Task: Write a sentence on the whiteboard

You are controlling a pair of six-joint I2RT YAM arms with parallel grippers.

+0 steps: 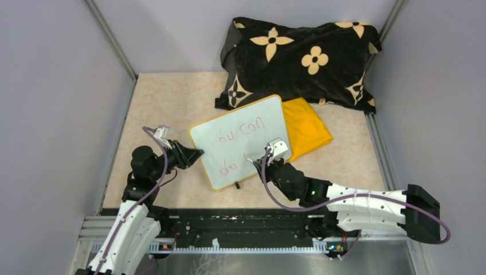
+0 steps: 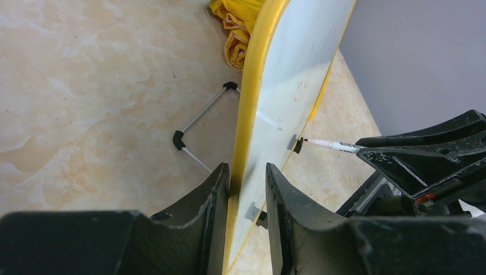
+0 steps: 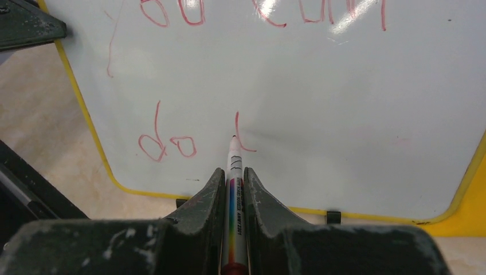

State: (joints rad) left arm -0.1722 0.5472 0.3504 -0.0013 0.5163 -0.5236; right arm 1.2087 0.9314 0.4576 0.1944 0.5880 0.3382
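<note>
The whiteboard (image 1: 243, 140), white with a yellow rim, stands tilted in the middle of the table on a wire stand. The sentence (image 1: 235, 149) in red reads "you can" above "do", with a fresh stroke beside it (image 3: 240, 134). My left gripper (image 1: 198, 153) is shut on the board's left edge (image 2: 243, 172), one finger on each face. My right gripper (image 3: 234, 175) is shut on a white marker (image 3: 235, 189) with a rainbow stripe. Its tip is a little off the board, in front of the new stroke. The marker also shows in the left wrist view (image 2: 332, 145).
A black pillow (image 1: 301, 60) with tan flower shapes lies behind the board. A folded yellow cloth (image 1: 306, 129) lies under the board's right side. Grey walls close in the left, right and back. A black rail (image 1: 229, 220) runs along the near edge.
</note>
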